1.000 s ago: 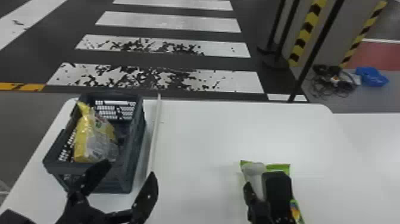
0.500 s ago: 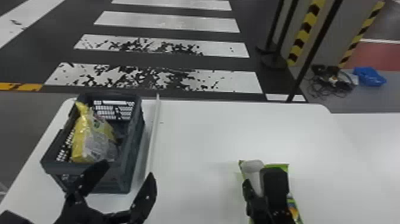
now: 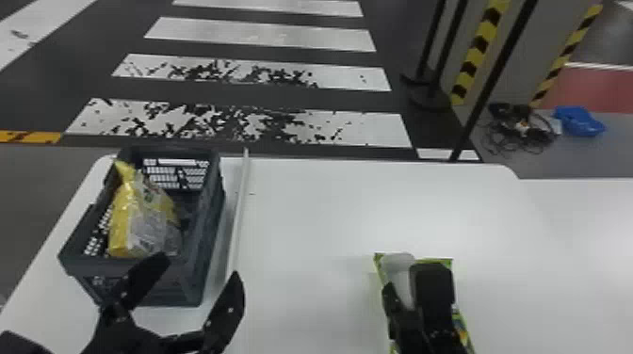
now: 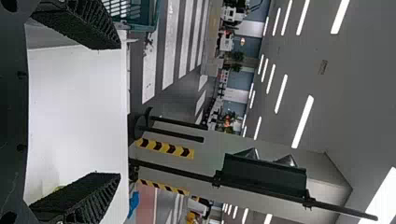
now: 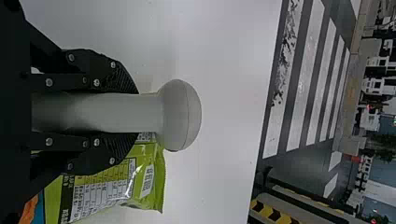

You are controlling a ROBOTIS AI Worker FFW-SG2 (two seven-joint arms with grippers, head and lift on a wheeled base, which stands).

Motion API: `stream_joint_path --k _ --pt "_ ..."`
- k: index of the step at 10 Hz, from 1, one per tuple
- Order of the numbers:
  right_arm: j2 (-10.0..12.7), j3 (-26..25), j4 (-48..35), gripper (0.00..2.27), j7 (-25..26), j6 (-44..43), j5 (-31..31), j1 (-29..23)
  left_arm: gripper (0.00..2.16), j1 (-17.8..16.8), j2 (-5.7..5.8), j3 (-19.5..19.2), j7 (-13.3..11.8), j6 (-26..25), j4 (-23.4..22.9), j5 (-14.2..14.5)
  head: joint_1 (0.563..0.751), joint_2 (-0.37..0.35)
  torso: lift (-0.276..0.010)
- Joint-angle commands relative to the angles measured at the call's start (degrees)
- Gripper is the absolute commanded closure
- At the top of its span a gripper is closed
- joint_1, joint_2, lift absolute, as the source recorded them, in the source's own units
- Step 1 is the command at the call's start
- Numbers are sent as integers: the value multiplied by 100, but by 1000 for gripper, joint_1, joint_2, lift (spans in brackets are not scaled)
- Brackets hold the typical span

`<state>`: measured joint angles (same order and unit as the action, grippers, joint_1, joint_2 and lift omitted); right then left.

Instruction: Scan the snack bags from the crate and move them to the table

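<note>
My left gripper stands open just in front of the crate, its fingers apart and empty; in the left wrist view the left gripper frames bare table between its fingers. A yellow snack bag leans inside the crate. At the right, my right gripper is over a green snack bag lying on the table. In the right wrist view the right gripper is shut on a grey-white scanner, with the green bag and its printed label beside and beneath it.
The white table carries a thin pale strip running along the crate's right side. Beyond the far edge are a dark pole, cables and a blue object on the floor.
Both arms and the things on the table hold nearly the same places; the whole head view has shifted very slightly.
</note>
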<state>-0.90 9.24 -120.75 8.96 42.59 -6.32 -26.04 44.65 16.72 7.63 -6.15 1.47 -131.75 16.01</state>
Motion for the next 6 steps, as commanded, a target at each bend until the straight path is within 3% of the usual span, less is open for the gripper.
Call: stream_joint_path --k 1,4,6 --pt "2 -1 -1 2243 1 -26 17 2 9 -1 -2 2 0 -2 -9 -1 695 -93 -95" --pt "-6 -133 -423 2243 -25 -202 35 -183 9 8 -2 10 17 -2 -9 -19 695 -95 -95" --pt "-6 -502 -827 2243 -148 -184 61 -332 9 17 6 19 8 15 -18 -28 695 -108 -95"
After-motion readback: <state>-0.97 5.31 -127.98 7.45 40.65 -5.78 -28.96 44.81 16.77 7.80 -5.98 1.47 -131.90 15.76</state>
